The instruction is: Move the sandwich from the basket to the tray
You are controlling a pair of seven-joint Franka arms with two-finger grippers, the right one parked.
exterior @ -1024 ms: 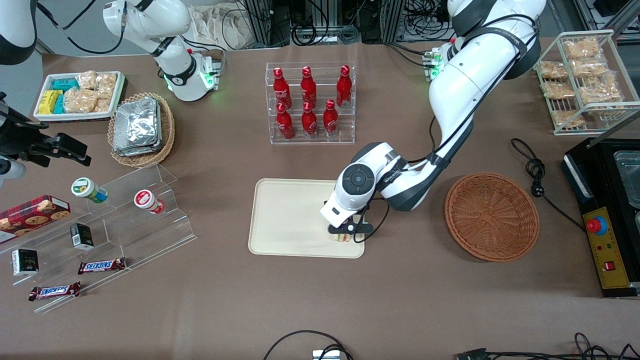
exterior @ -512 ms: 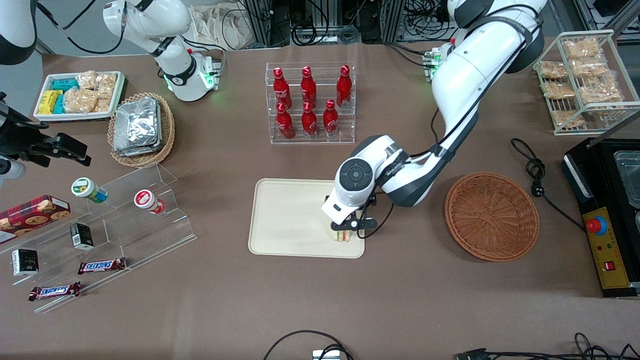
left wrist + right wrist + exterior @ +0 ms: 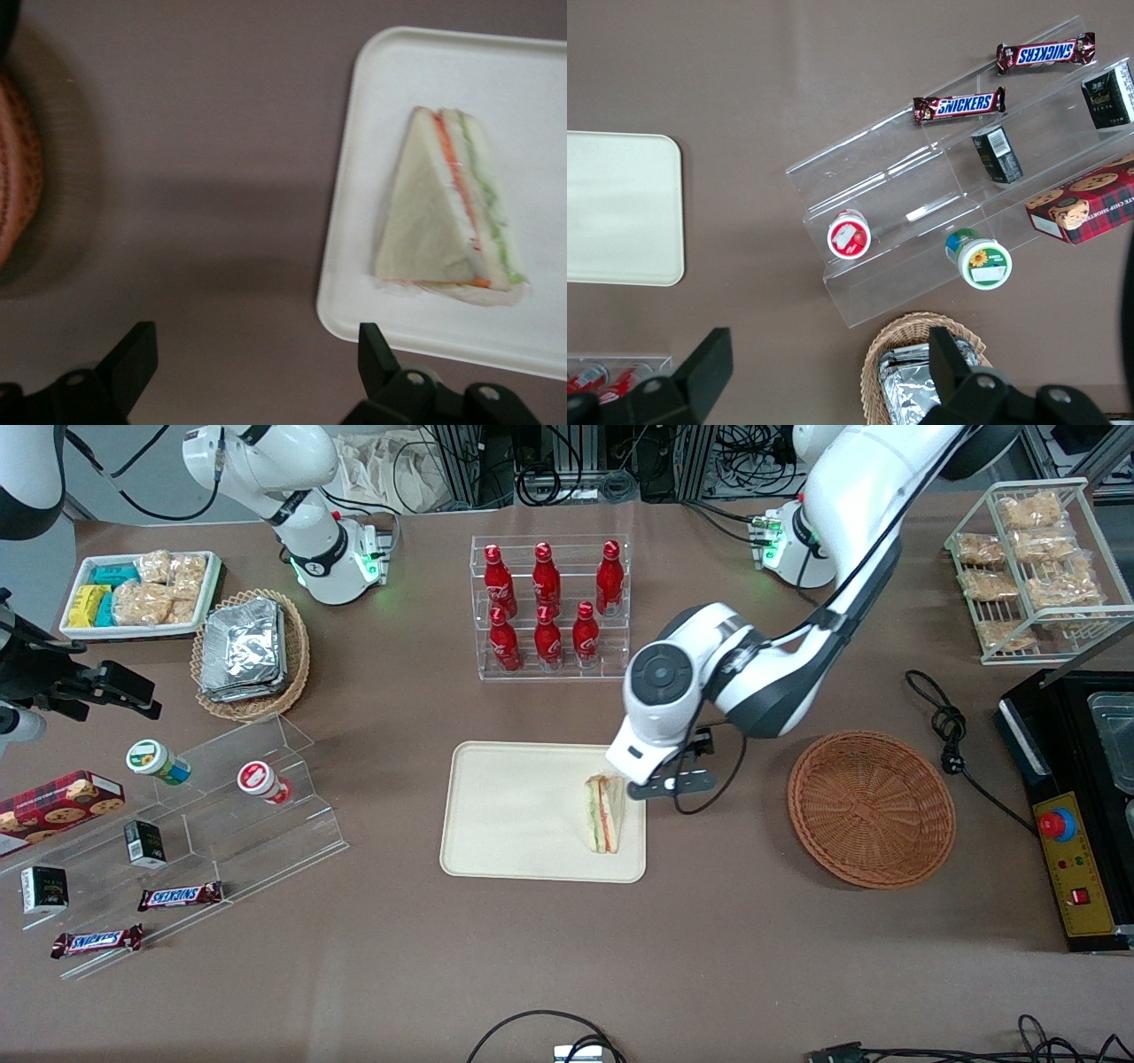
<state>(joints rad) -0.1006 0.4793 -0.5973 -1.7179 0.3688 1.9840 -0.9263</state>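
Because the sandwich (image 3: 604, 813) already lay flat on the tray (image 3: 514, 815), the gripper (image 3: 671, 784) hung above its edge, fingers (image 3: 135, 352) spread wide, holding nothing.

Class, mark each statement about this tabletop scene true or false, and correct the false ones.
1. The sandwich lies on the tray. True.
2. The hand grips the sandwich. False: it is open and empty, raised near the tray's edge.
3. The basket holds a second sandwich. False: nothing shows inside it.
4. The sandwich sits close to the tray edge nearest the basket. True.
5. The red bottles stand on the tray. False: they stand in a clear rack, farther from the front camera.
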